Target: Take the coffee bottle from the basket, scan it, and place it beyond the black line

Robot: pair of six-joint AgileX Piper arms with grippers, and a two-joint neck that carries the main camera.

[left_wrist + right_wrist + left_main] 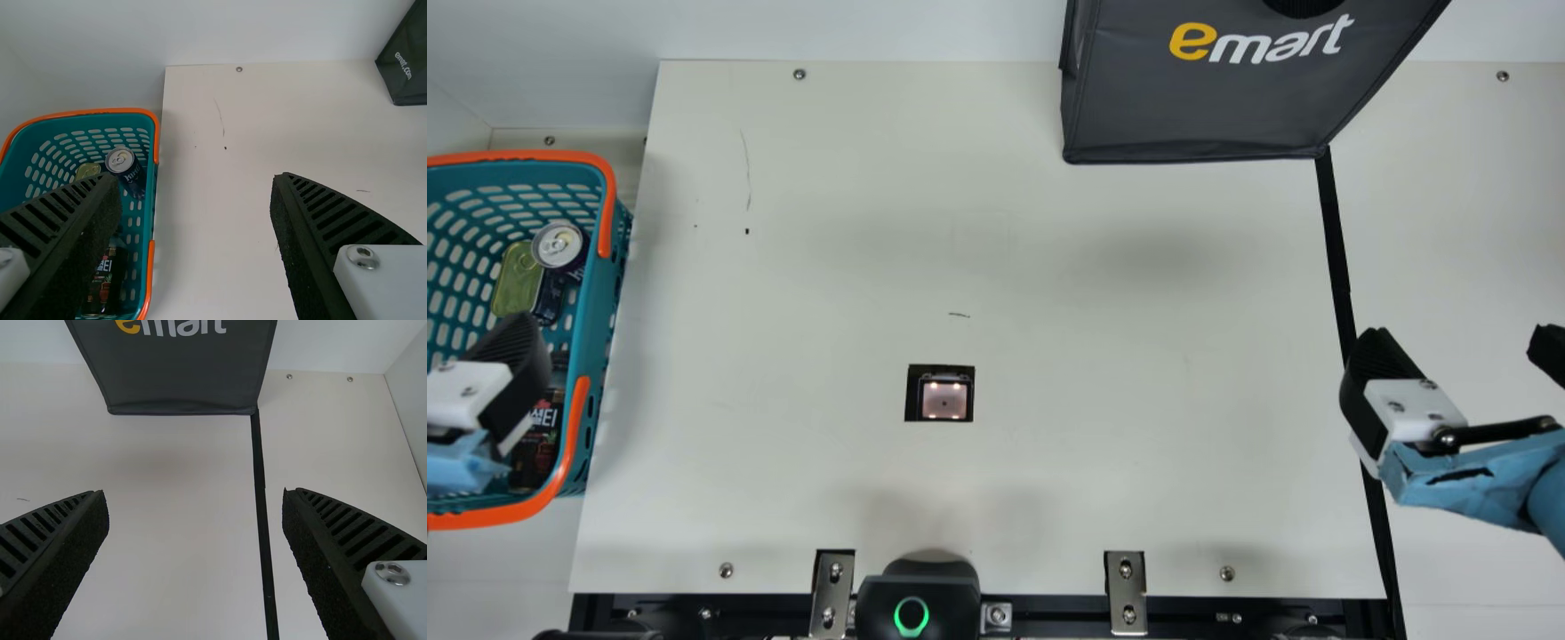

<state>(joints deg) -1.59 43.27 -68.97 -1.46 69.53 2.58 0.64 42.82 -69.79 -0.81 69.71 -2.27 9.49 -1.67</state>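
Left of the scanner (944,398), our left gripper (516,364) hangs above the basket (516,156), its fingers spread wide. The basket's teal wall and orange rim make the raised edge on the scanner's left. From there a broad span of board (1049,311) runs past the scanner to the black line (1336,240), well to its right. Beyond the scanner and to its right, the bag (1200,98) stands with a lower corner at the line's far end. Farthest right of the scanner hangs our right gripper (1458,342), its fingers also well apart.

The coffee bottle (105,283) is in the basket, left of the scanner. It seems to lie down, its long axis roughly along the basket's inner side, the narrower end pointing away from us, toward the can (559,244) and the tin (519,276).

The board is cream and flat, with a thin scratch (746,169) beyond the scanner to the left and a short dark mark (959,315) just beyond it. A pale wall (871,27) closes the far side. On our side of the scanner, a black device (918,596) shows a green ring.
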